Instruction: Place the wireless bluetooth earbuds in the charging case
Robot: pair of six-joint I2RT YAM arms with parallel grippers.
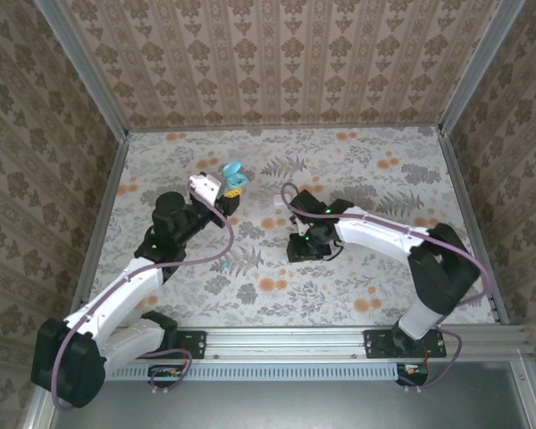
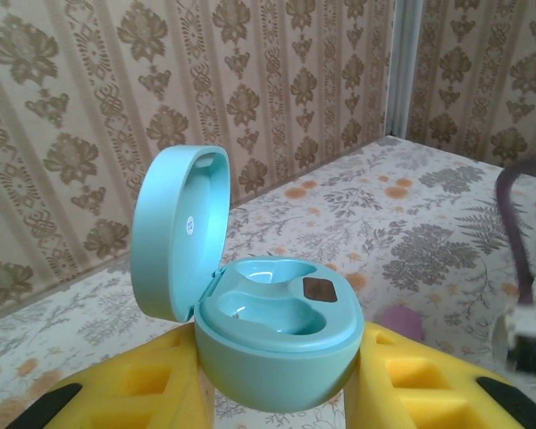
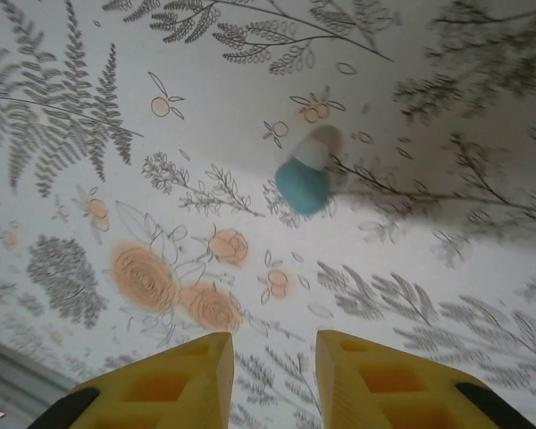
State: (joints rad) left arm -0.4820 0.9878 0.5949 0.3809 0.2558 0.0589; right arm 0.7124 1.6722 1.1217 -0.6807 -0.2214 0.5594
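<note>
The step in hand looks like the pick-up. The small glossy teal earbud with a whitish tip (image 3: 302, 183) lies loose on the floral-printed tabletop (image 3: 447, 295), at about 12 o'clock from the right gripper (image 3: 273, 353). That gripper's yellow fingers (image 3: 174, 380) stand slightly apart with nothing between them.

To do this well, I would centre the gap over the rounded teal body rather than the pale tip. The gap looks slim, so I would spread the fingers wider before lowering, then close gently, because a bead this smooth is likely to squirt sideways.

The left gripper (image 2: 281, 362) pinches the pebble-shaped teal plastic charging case (image 2: 250, 357) by its sides. The hinged lid (image 2: 174, 232) stands open at 10 o'clock, and both wells look empty. Holding the case level should make the drop-in easier.

A small pinkish lump (image 2: 402, 320) sits on the table at the case's 3 o'clock — I cannot tell what it is.

No brand is readable. There is a tiny mark inside the lid, too small to make out.
</note>
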